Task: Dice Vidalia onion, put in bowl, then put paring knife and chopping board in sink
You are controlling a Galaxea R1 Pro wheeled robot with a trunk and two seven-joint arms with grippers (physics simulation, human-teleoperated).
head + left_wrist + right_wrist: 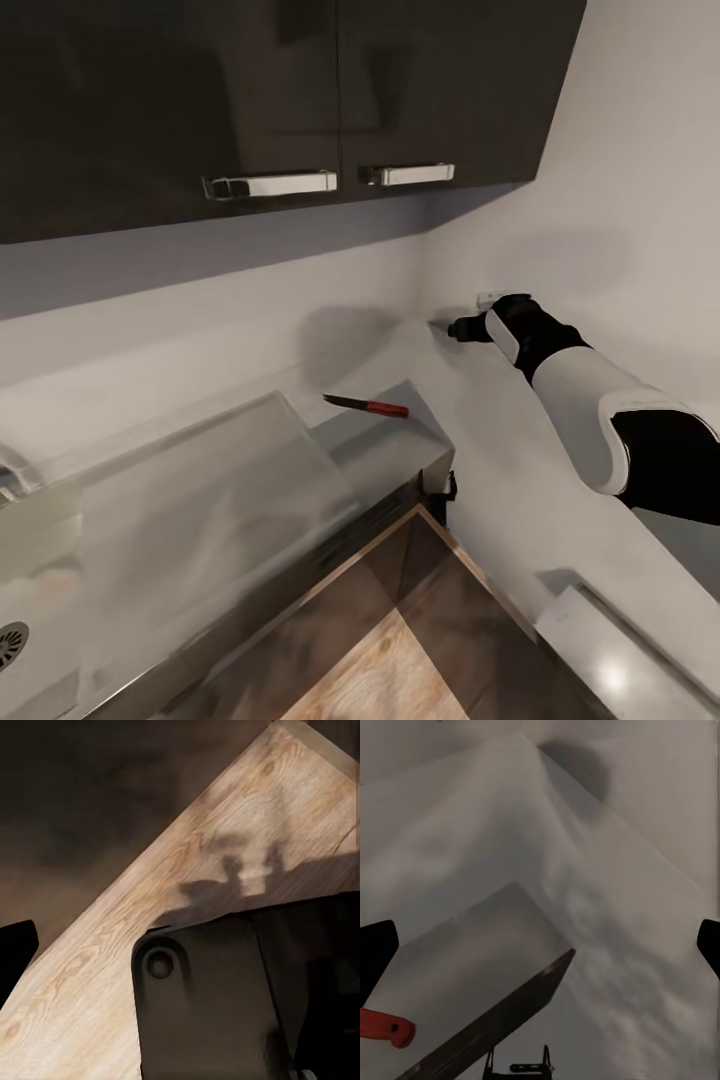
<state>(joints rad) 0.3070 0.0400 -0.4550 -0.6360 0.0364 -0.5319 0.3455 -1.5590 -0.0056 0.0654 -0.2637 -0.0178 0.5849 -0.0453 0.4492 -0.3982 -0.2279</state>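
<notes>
The paring knife (366, 405), red-handled with a dark blade, lies flat on the grey countertop (400, 445) near its right end, to the right of the sink's drainboard (200, 500). The sink's basin with its round drain (10, 640) is at the far left. My right gripper (455, 328) is raised beyond the counter's end, close to the wall corner, above and right of the knife. In the right wrist view it (540, 949) is open and empty, with the knife's handle (386, 1026) low at the edge. My left gripper (180, 960) hangs over the floor, open. The onion, chopping board and bowl are out of view.
Dark wall cabinets with chrome handles (270, 184) hang above the counter. Grey walls meet in a corner behind my right gripper. Wood and dark floor tiles (380, 660) lie below the counter's end. A pale unit (620, 650) stands at the lower right. My dark base (210, 1012) sits under the left gripper.
</notes>
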